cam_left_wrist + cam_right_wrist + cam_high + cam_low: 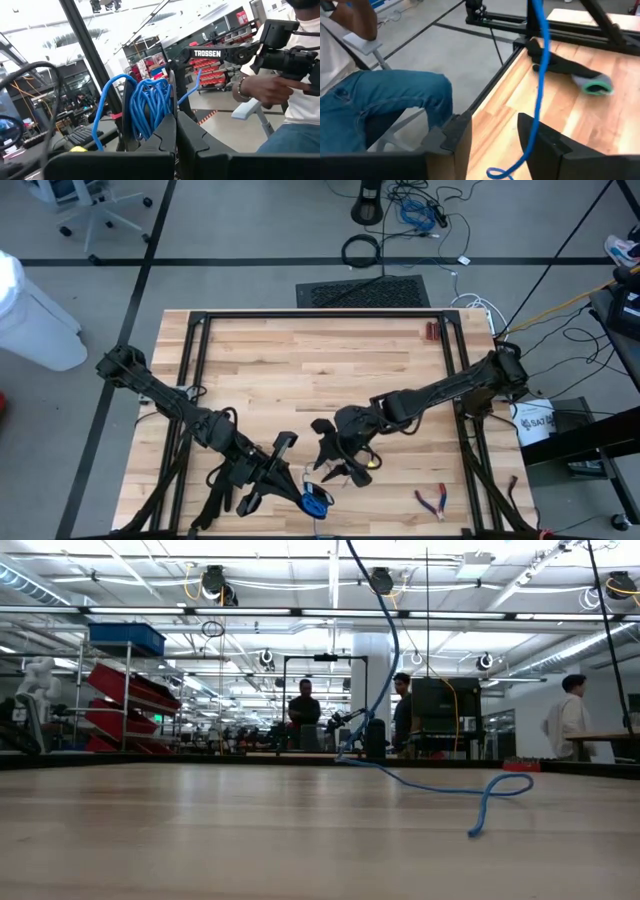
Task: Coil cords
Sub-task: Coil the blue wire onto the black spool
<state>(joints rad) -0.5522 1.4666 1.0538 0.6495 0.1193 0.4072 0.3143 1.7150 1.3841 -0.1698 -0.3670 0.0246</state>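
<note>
Two grippers work close together at the near edge of the table [300, 350]. From where I stand, the left gripper [175, 131] is pressed shut on the thin rim of a black spool, with blue cord [150, 107] already wound on it in several loops beyond the fingers, and it holds this spool lifted at the table's front edge. The right gripper [492, 137] is just beside it, towards the right side, and its fingers stand spread apart. One free strand of the same cord runs down through the gap between them, touching neither finger as far as I can see. Further out, the loose tail lies across the wood and ends in a small loop, well apart from both grippers. A pair of red-handled pliers [432, 501] rests near the front right corner.

I judge the right gripper is the nearer one to the free strand, whose long axis is close to vertical, so closing on it looks like the next need.
</note>
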